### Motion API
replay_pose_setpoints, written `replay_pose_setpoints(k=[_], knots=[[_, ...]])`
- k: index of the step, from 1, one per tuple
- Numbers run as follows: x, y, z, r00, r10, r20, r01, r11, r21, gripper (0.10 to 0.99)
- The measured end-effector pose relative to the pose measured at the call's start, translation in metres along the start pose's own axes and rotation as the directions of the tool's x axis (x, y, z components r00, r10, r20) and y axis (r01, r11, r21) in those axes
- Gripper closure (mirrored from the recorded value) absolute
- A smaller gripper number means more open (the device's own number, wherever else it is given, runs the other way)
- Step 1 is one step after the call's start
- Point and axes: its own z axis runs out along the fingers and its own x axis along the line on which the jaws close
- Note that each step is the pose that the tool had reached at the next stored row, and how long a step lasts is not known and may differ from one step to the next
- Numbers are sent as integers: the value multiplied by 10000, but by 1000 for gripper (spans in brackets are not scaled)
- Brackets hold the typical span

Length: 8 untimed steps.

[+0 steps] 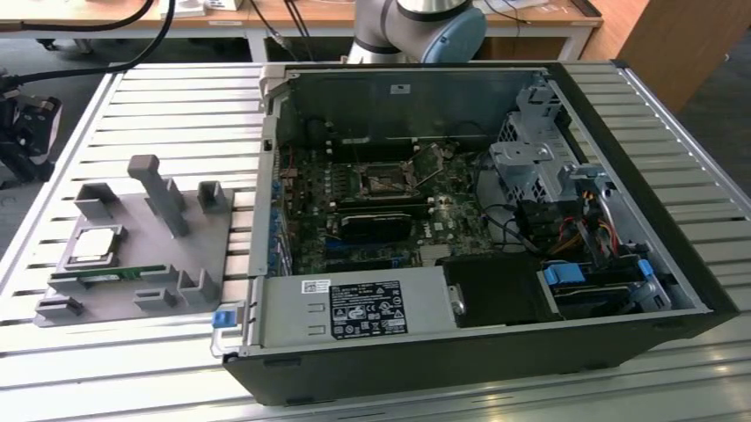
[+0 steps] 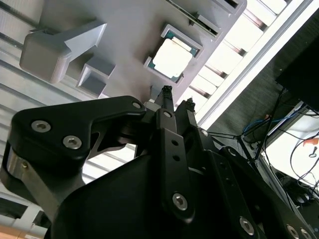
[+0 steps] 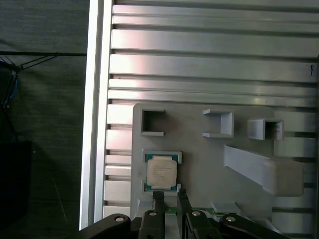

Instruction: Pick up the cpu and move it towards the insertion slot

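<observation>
The cpu (image 1: 97, 245) is a flat silvery square lying in a framed pocket of the grey plastic tray (image 1: 206, 242) at the exterior view's left. In both wrist views my gripper (image 3: 170, 196) (image 2: 177, 95) hangs above the tray, just beside the cpu (image 3: 161, 172) (image 2: 173, 59) and not touching it. Its two thin black fingers (image 3: 158, 198) stand close together with only a narrow gap and nothing between them. The insertion slot (image 1: 384, 183) is a small dark square socket with a metal frame on the motherboard inside the open computer case (image 1: 657, 290).
A green memory stick (image 1: 105, 275) lies on the tray beside the cpu. Upright grey posts (image 1: 158, 189) and small pockets (image 3: 152, 122) stand on the tray. The ribbed metal table (image 1: 188, 105) carries tray and case. A power supply (image 1: 352, 312) and cables fill the case's near side.
</observation>
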Motion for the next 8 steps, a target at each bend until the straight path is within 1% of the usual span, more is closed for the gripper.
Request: replay_pose_setpoints(k=[8], knots=[[15,0,27,10000,-2,-1,2,10000,0,839]])
